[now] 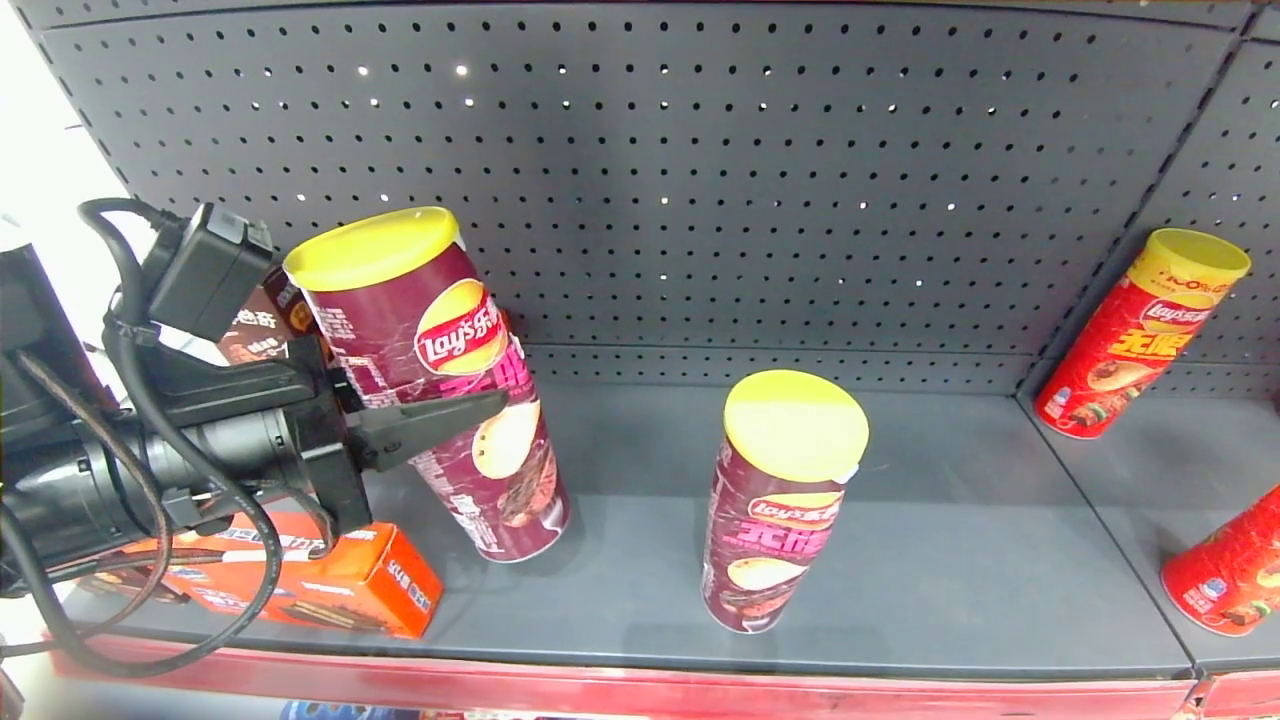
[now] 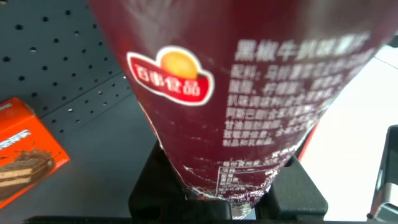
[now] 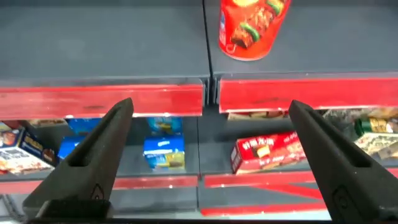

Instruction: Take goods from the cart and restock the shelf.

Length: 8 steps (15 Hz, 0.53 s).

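My left gripper [image 1: 470,400] is shut on a maroon chip can [image 1: 440,370] with a yellow lid, gripped about mid-height. The can leans left at the top, and its base is at or just above the grey shelf board [image 1: 950,560]. In the left wrist view the same can [image 2: 249,93] rises out of the gripper [image 2: 230,196]. A second maroon can [image 1: 780,500] stands upright to the right of it. My right gripper [image 3: 210,106] is open and holds nothing, in front of the shelf's red front edge [image 3: 99,99].
An orange box [image 1: 330,585] lies flat at the shelf's front left, under my left arm. Two red cans [image 1: 1140,335] [image 1: 1225,570] are in the bay to the right. A perforated back panel [image 1: 700,180] closes the rear. Blue packs [image 3: 165,149] and a red box [image 3: 267,152] sit on a lower shelf.
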Tool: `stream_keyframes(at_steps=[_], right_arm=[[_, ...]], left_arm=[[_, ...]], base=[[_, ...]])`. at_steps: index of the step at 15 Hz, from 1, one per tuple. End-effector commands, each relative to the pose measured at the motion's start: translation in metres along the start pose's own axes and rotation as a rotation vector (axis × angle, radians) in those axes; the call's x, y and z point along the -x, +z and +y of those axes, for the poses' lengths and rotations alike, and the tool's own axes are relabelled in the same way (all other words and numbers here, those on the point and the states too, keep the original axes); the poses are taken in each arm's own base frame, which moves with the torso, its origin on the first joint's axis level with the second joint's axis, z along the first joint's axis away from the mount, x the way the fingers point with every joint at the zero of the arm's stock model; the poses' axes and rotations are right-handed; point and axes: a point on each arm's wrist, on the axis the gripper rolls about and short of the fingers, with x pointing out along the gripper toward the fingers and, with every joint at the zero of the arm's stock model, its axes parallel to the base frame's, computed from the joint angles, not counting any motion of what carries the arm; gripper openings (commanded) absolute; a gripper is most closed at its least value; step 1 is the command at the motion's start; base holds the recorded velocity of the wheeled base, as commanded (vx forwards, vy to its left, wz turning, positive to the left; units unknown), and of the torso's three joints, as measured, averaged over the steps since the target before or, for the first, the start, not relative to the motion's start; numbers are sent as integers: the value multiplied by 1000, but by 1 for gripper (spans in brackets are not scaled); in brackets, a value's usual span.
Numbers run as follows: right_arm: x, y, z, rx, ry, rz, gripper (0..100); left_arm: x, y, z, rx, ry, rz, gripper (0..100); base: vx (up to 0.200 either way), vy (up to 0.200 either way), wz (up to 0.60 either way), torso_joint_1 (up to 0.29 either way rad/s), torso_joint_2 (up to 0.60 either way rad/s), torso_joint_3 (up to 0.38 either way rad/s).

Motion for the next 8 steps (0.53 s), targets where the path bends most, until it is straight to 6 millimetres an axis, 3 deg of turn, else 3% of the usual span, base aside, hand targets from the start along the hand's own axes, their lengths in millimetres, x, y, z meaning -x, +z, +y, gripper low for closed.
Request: stream_keyframes(at_steps=[1, 6, 8], right_arm=[[5, -2, -1, -5, 28, -71, 100], [6, -3, -1, -2, 31, -86, 100], [6, -3, -1, -2, 31, -86, 100]], left_arm=[[0, -1, -1, 1, -4, 3, 0], [-11, 8, 3, -25, -22, -14, 0], [-27, 12, 10, -28, -57, -19, 0]], base=[[0, 0, 0, 0, 0, 0], [0, 0, 0, 0, 0, 0], [0, 0, 0, 0, 0, 0]])
